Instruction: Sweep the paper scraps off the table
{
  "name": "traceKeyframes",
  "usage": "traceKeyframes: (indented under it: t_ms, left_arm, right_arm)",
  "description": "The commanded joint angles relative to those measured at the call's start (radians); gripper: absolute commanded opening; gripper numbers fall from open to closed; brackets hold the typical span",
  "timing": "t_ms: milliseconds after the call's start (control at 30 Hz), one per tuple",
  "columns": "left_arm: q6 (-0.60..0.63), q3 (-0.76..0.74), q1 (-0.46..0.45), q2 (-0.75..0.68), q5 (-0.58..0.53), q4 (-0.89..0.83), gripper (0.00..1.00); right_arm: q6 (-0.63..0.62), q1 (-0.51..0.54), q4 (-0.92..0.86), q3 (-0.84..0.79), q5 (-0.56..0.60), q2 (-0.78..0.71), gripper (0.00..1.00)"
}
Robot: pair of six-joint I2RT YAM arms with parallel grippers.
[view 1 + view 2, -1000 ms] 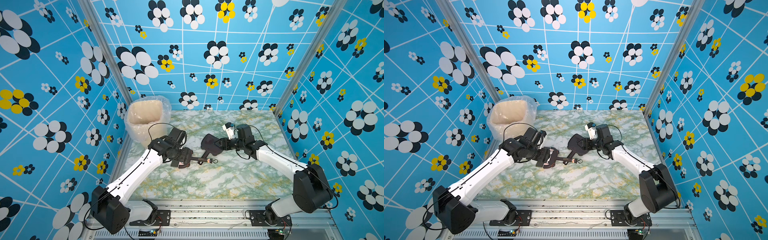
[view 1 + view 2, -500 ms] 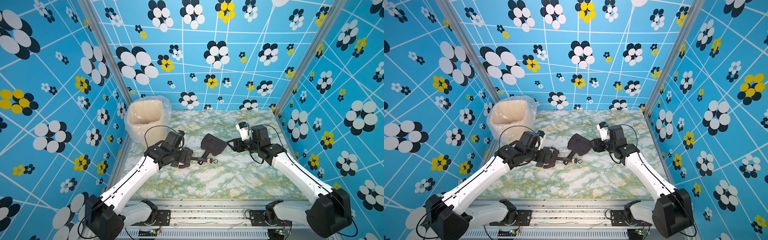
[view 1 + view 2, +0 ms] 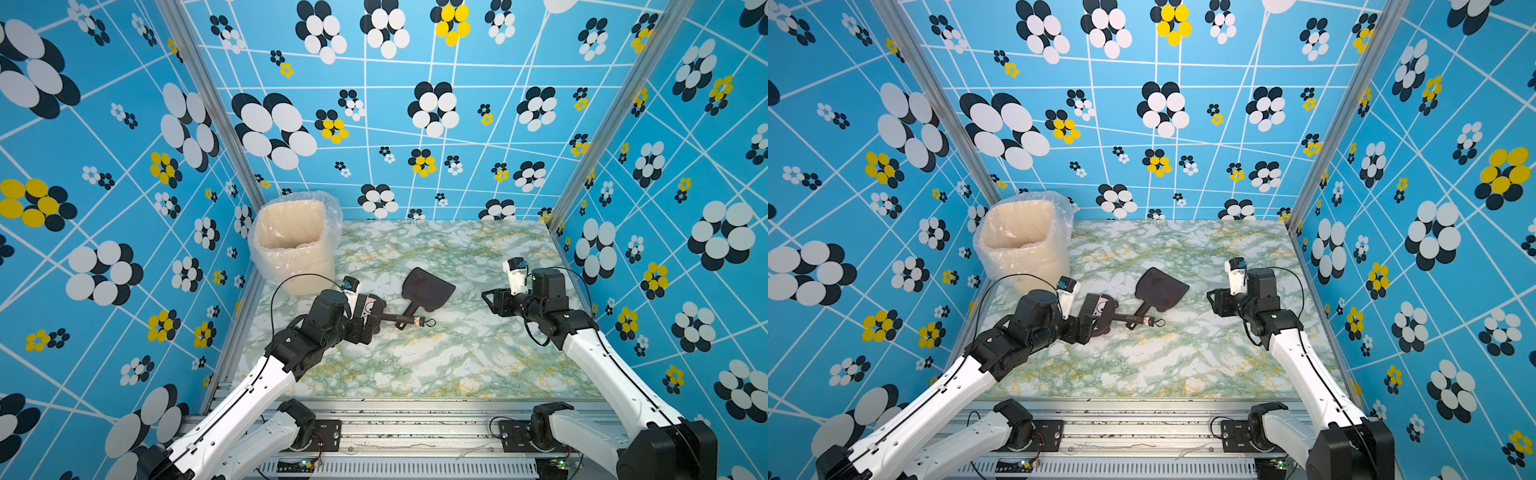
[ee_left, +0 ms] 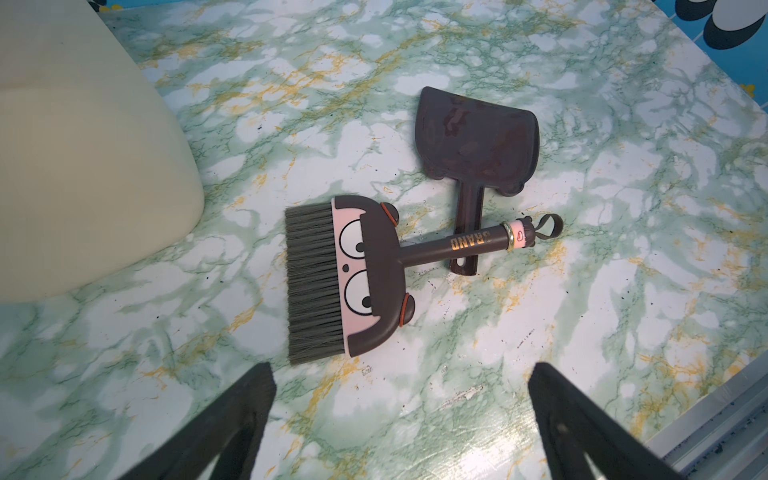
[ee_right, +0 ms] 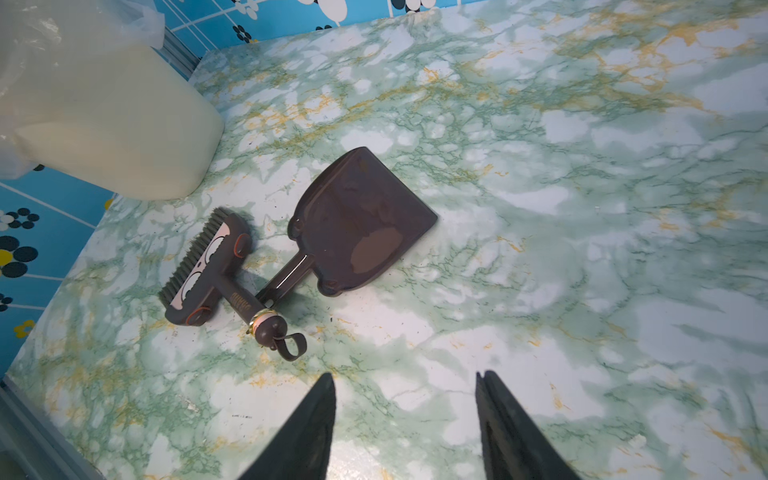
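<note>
No paper scraps show on the marble-patterned table (image 3: 457,357) in any view. A dark brown brush (image 4: 365,274) with a cartoon face lies flat, its handle crossing the handle of the dark brown dustpan (image 4: 478,137). Both top views show the brush (image 3: 405,320) left of the table's middle and the dustpan about at the middle. My left gripper (image 4: 401,365) stands open just short of the brush head, holding nothing. My right gripper (image 5: 405,374) is open and empty too, well to the right of the dustpan (image 5: 357,224). In a top view the right gripper (image 3: 494,301) hovers near the right wall.
A cream bin (image 3: 291,241) lined with clear plastic stands in the back left corner, close behind the brush. Blue flower-patterned walls close in three sides. The aluminium frame (image 3: 415,424) with both arm bases runs along the front edge.
My left gripper has opened wide and drawn back a little from the brush. My right arm has pulled away to the right from the dustpan. Brush and dustpan have stayed put.
</note>
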Motion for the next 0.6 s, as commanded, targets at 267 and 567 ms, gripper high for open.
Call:
traceKeyframes:
  t_ms: [267,567]
  left_arm:
    - [0.044,-0.121,-0.003,-0.068,-0.134,0.14,0.99]
    - [0.102,-0.231,0.035,-0.12,-0.204,0.293,0.99]
  right_arm:
    - [-0.043,-0.05,0.275,-0.2,0.182,-0.068,0.58]
    - [-0.095,-0.073,0.662,-0.377,0.322,-0.013,0.61]
